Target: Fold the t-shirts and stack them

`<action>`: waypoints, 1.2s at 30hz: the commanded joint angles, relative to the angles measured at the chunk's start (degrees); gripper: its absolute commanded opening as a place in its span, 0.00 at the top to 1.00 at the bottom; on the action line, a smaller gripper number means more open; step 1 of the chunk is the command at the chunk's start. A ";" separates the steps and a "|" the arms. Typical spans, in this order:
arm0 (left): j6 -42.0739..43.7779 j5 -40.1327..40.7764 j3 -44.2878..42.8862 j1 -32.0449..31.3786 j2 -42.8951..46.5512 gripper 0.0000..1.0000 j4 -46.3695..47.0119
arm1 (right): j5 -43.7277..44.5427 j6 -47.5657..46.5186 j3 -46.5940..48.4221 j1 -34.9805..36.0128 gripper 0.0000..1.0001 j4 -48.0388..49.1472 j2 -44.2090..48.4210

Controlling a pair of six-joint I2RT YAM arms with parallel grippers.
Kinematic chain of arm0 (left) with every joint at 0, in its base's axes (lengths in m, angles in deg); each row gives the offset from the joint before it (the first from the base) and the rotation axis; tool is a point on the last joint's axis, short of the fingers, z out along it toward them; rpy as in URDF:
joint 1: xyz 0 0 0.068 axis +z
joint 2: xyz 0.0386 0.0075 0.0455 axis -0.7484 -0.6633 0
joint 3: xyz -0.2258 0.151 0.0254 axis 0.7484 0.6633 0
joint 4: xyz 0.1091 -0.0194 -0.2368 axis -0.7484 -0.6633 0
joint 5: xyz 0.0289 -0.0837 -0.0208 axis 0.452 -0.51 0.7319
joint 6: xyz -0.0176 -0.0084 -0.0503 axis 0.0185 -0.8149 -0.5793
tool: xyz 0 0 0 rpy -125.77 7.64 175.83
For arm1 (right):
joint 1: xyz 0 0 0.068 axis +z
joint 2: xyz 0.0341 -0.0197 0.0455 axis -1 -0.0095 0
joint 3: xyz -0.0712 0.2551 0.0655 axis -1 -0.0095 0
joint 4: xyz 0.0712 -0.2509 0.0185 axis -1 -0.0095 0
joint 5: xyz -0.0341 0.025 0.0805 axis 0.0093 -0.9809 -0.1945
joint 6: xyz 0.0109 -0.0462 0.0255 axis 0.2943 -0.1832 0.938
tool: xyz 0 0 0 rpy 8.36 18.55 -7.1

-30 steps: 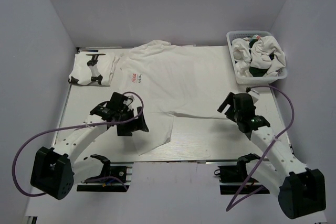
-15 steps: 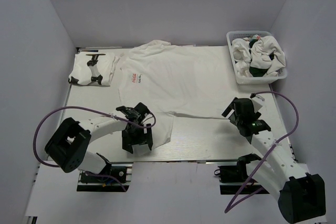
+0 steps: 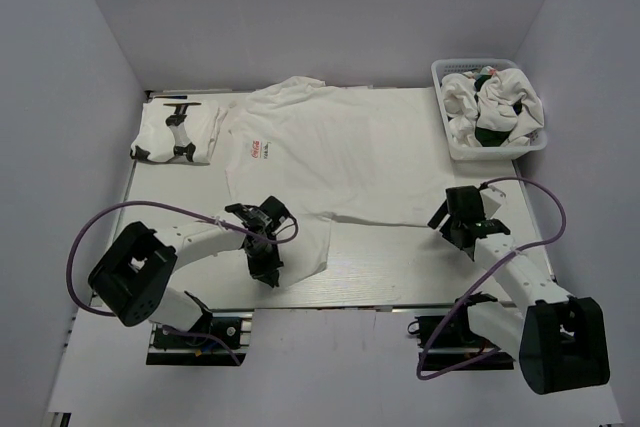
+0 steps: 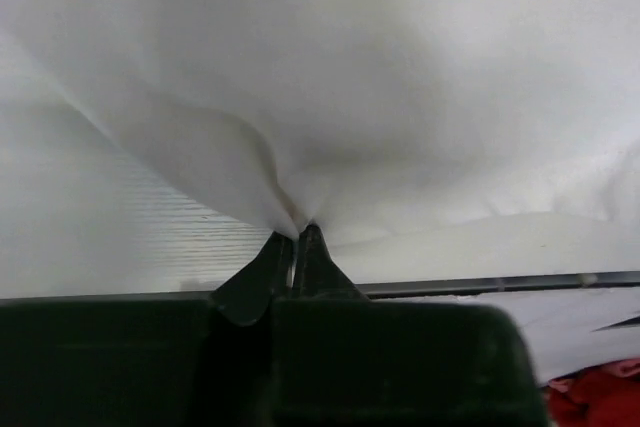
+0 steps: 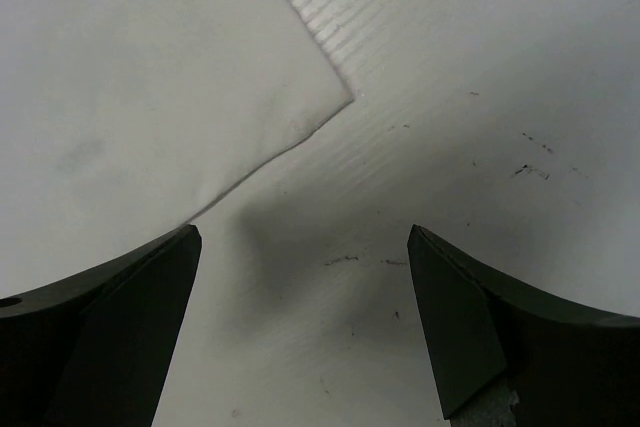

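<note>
A white t-shirt (image 3: pixel 330 162) with a small red chest print (image 3: pixel 258 148) lies spread flat across the table. My left gripper (image 3: pixel 270 274) sits at the shirt's near left corner and is shut on a pinch of its cloth (image 4: pixel 290 209), which puckers up from the closed tips of the left gripper (image 4: pixel 297 239). My right gripper (image 3: pixel 449 219) hovers low by the shirt's near right corner (image 5: pixel 335 102). The jaws of the right gripper (image 5: pixel 303 242) are wide open over bare table, with nothing between them.
A folded t-shirt (image 3: pixel 175 134) with dark print lies at the back left. A white lattice basket (image 3: pixel 449 137) at the back right holds crumpled t-shirts (image 3: pixel 495 102). The table's near edge (image 4: pixel 480 285) runs just behind the left gripper.
The left arm swung in toward the near edge, came down on the shirt's near left corner and shut on the cloth. The right gripper slid nearer and lower beside the shirt's right corner, staying open.
</note>
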 commanded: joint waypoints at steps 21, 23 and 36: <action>-1.56 6.16 2.48 -0.01 9.90 1.00 -6.18 | -14.08 -0.94 5.88 -9.44 0.23 8.09 -17.43; -2.09 6.15 3.01 -0.01 10.60 1.00 -6.88 | -14.35 -0.41 5.35 -9.79 0.32 7.74 -18.05; -3.15 3.25 5.47 -0.54 21.15 1.00 -12.16 | -17.51 -1.55 -2.13 -9.88 1.00 3.00 -9.18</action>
